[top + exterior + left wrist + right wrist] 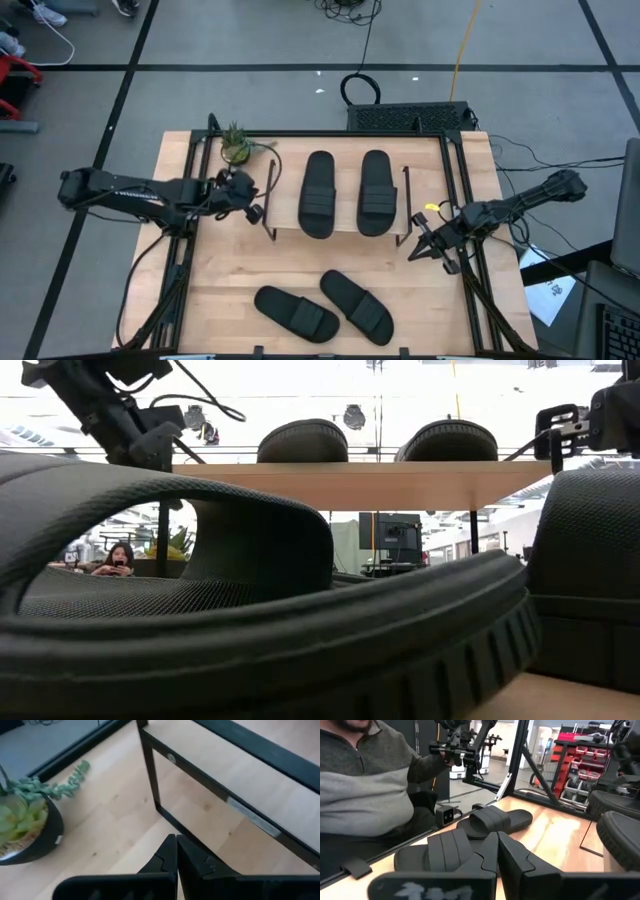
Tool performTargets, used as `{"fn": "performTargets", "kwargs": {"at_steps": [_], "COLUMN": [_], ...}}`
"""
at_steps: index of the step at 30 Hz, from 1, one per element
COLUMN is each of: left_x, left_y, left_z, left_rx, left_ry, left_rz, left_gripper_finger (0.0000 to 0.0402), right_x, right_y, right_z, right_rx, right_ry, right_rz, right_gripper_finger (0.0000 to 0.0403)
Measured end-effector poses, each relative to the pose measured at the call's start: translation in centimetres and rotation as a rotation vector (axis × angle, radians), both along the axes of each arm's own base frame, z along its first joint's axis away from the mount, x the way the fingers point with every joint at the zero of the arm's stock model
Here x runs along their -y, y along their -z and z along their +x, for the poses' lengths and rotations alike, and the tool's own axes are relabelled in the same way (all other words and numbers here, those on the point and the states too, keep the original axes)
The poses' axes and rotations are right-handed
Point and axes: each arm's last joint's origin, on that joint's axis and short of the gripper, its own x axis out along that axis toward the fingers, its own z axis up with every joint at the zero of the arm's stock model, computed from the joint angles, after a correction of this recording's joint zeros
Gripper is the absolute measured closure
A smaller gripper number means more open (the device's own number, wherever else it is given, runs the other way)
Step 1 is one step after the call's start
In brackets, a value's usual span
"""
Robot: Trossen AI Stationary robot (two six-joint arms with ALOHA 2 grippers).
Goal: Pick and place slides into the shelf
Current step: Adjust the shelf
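Observation:
Two black slides (318, 195) (377, 193) lie side by side, soles down, on the plank top of the low shelf (340, 232). In the low view they show as two toes (302, 440) (450, 440) above the plank (370, 482). Two more slides (295, 312) (356, 305) rest on the table near its near edge, also in the right wrist view (447, 852) (495, 820). My left gripper (258, 211) (176, 845) hovers, shut, by the shelf's left end. My right gripper (415, 253) (496, 842) hovers, shut, by the shelf's right end.
A small potted succulent (237, 148) (22, 820) stands at the table's far left, close to my left gripper. The shelf's black wire legs (150, 775) are just ahead of it. A person in a grey top (365, 785) sits beyond the table's near edge. One slide (250, 630) fills the low view's foreground.

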Motion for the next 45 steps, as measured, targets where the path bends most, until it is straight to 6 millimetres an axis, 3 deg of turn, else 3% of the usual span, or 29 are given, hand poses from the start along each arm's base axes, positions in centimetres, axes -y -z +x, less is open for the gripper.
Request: {"fn": "performTargets", "kwargs": {"at_steps": [14, 31, 45], "left_x": [2.4, 4.8, 4.4], "left_y": [-0.7, -0.8, -0.3], "left_z": [1.0, 0.8, 0.1], "left_rx": [0.097, 0.134, 0.049], "left_ry": [0.195, 0.297, 0.230], "left_rz": [-0.007, -0.035, 0.018], "left_gripper_finger": [0.0401, 0.0401, 0.0401], "right_x": [0.4, 0.8, 0.4], "right_y": [0.3, 0.5, 0.2], "right_z": [0.4, 0.5, 0.4], "right_rx": [-0.025, -0.046, -0.023], "right_ry": [0.160, 0.314, 0.175], "right_rz": [-0.013, -0.032, -0.006], "right_gripper_finger": [0.0403, 0.0403, 0.0403]}}
